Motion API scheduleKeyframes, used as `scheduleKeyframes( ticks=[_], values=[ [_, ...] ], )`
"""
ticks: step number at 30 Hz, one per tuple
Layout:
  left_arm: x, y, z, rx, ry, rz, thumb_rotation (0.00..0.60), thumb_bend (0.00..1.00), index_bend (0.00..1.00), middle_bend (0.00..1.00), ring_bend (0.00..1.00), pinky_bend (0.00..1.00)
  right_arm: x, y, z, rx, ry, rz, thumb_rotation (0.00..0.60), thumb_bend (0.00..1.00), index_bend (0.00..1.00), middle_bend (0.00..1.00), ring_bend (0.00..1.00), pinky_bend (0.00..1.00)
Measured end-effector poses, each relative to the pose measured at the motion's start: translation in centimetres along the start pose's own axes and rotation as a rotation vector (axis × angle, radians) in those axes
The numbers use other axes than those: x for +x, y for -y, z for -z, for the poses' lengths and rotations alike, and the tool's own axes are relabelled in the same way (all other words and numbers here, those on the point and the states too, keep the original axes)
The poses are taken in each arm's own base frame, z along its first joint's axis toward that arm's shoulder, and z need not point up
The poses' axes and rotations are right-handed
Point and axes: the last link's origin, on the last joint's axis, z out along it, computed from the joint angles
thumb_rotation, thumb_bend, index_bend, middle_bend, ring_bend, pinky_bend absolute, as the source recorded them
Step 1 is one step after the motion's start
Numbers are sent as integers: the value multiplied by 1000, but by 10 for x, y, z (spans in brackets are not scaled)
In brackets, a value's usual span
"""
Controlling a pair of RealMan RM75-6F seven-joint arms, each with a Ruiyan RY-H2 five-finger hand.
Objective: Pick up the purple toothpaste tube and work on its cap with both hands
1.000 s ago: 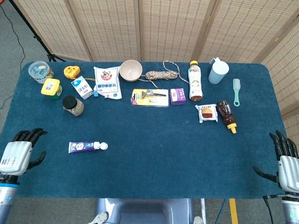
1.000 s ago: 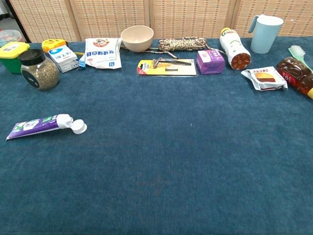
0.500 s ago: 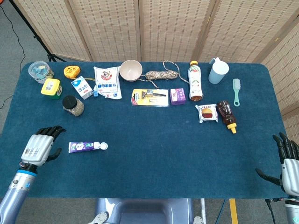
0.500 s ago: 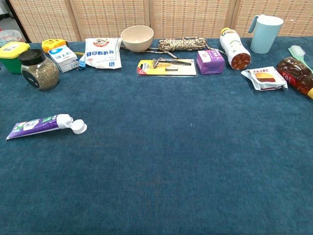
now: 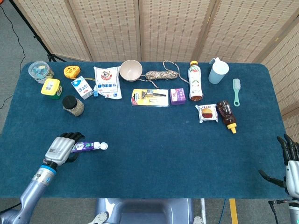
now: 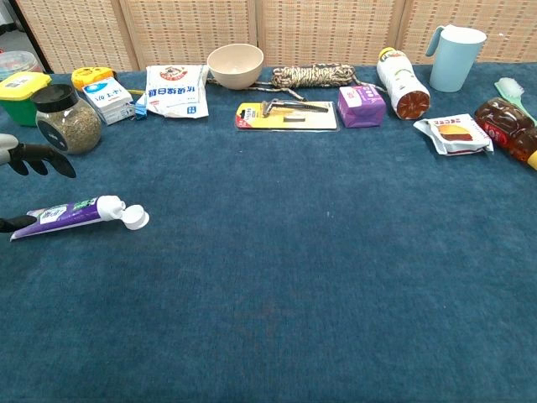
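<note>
Purple toothpaste tube [image 5: 85,146] is lying flat on the blue felt table [image 5: 154,154] at about 8 o'clock from table centre, long axis running 9-to-3, white cap [image 5: 103,146] at the 3 o'clock end, flipped open by the look of the chest view. Left hand [image 5: 61,147] is hovering at the tube's tail end, fingers [image 6: 38,158] spread above it and the thumb low beside the crimp, holding nothing; contact is unclear. Right hand [image 5: 288,165] is waiting at the table's 4 o'clock edge, fingers apart, empty, well apart from everything. Step in hand looks like the grasp. Doing it well probably means closing around the tube body nearer the middle, not the flat tail, so the cap end is sticking out free toward 3 o'clock for the right hand. Squeezing lightly matters, since an open cap could let paste out. Spice jar [image 5: 73,105] at 12 o'clock of the tube is near, so lifting straight up is avoiding it.
</note>
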Motion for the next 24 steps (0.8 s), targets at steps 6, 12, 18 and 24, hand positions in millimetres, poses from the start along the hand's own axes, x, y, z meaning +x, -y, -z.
scheduleKeyframes(
  ticks=[6,12,18,24],
  values=[
    [-12,-6,-12,-3,10,16,600,335,229,223,213,214,2,-1,1,-7,-3,1,600,0,0,0,0,0],
    [-19,-10,-20,11,13,36,600,335,240,223,215,214,4,-3,3,-16,-6,1,600,0,0,0,0,0],
    [-22,-9,-23,25,21,47,600,337,241,223,220,214,4,-4,4,-24,-6,-1,600,0,0,0,0,0],
    [-25,-9,-27,36,42,72,600,373,255,230,229,216,6,-6,6,-32,-10,-2,600,0,0,0,0,0]
  ],
)
